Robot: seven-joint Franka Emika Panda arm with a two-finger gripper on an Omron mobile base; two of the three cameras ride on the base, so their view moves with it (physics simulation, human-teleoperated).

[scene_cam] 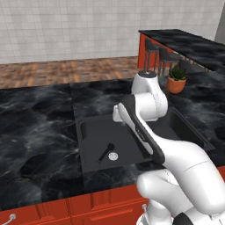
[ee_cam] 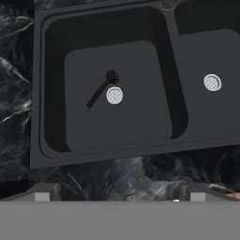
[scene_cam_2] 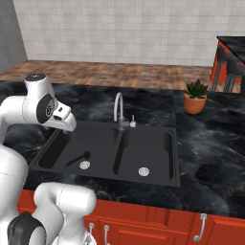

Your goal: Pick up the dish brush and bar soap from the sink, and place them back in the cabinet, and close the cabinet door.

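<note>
The black dish brush (ee_cam: 99,91) lies on the floor of the sink's left basin, its round head beside the silver drain (ee_cam: 114,95). It also shows as the dish brush (scene_cam_2: 78,159) and the dish brush (scene_cam: 106,152) from the base. My gripper (ee_cam: 119,197) hangs open and empty high above the sink's (ee_cam: 103,157) front rim, well apart from the brush. From the right base view the gripper (scene_cam_2: 68,125) sits over the sink's (scene_cam_2: 105,175) left end. The bar soap, the cabinet and its door are out of view.
A silver gooseneck faucet (scene_cam_2: 117,107) stands behind the divider, and the right basin holds a second drain (scene_cam_2: 143,171). A potted plant (scene_cam_2: 195,98) sits on the black marble counter (scene_cam_2: 210,158) at the back right. Red drawer fronts with silver pulls (scene_cam_2: 200,227) run below.
</note>
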